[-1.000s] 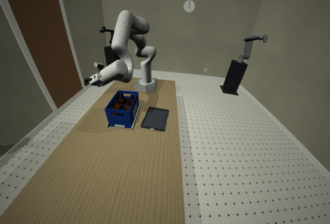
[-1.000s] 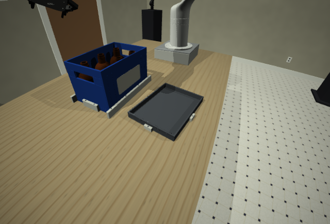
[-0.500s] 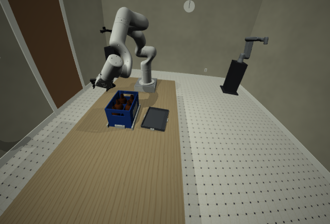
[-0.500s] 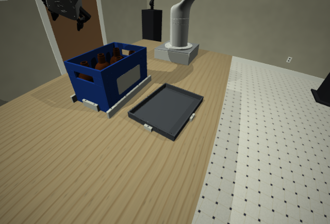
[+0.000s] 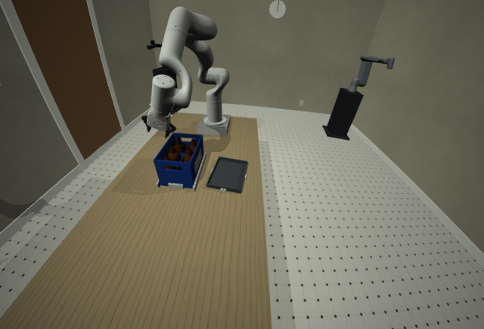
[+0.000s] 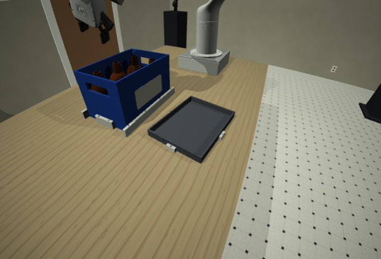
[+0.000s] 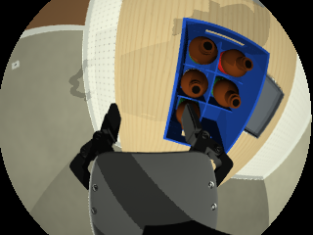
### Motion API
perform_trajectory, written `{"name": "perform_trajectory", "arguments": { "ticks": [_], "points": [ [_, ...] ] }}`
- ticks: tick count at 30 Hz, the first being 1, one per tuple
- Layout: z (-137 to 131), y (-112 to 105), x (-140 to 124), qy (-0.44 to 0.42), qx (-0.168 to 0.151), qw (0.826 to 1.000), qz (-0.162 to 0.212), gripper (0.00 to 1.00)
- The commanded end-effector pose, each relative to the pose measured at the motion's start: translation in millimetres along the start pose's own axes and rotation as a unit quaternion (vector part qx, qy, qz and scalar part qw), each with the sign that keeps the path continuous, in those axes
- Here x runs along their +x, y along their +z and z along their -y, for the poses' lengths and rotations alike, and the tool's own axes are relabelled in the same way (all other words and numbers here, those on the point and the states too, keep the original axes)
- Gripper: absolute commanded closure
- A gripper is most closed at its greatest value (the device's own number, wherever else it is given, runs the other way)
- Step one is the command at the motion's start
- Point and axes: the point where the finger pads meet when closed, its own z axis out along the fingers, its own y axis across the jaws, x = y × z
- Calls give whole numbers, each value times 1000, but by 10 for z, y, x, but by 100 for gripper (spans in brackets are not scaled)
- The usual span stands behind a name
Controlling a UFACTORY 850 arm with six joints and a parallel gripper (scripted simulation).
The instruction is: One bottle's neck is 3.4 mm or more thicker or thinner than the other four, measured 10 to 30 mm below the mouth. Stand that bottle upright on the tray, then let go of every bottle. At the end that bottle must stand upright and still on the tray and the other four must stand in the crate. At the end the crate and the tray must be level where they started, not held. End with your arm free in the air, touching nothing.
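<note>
Now my pincer (image 6: 94, 32) hangs wide open and holding nothing, above the far left corner of the blue crate (image 6: 144, 77). Five brown bottles (image 7: 203, 49) stand inside it. Right of the crate lies the dark tray (image 6: 155, 127) on the wooden table (image 6: 92, 188).

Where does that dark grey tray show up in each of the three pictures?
Top: tray at centre, just right of the blue crate.
Exterior: tray at centre, right of the crate.
Wrist: grey sliver at right, beside the crate.
Shared landmark: the blue crate.
</note>
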Motion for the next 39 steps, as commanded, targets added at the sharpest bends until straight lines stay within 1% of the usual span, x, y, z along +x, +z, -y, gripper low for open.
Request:
{"name": "perform_trajectory", "arguments": {
  "ticks": [1, 6, 8, 9, 12, 16, 23, 25, 26, 28, 34, 35, 39],
  "points": [
    [-151, 34, 51, 67, -46, 996, 23, 0],
    [-277, 47, 84, 130, -86, 987, 34, 0],
    [-277, 47, 84, 130, -86, 987, 34, 0],
    [-342, 49, 99, 167, -108, 979, 40, 0],
    [-394, 48, 110, 199, -126, 971, 44, 0],
    [-466, 41, 124, 250, -155, 954, 50, 0],
    [-561, 18, 140, 339, -201, 917, 57, 0],
    [-561, 18, 140, 339, -201, 917, 57, 0],
    [-578, 11, 142, 361, -212, 906, 58, 0],
    [-592, 5, 145, 382, -222, 895, 59, 0],
    [-594, 4, 145, 385, -223, 893, 59, 0],
    [-594, 4, 145, 385, -223, 893, 59, 100],
    [-594, 4, 145, 385, -223, 893, 59, 100]
  ]
}}
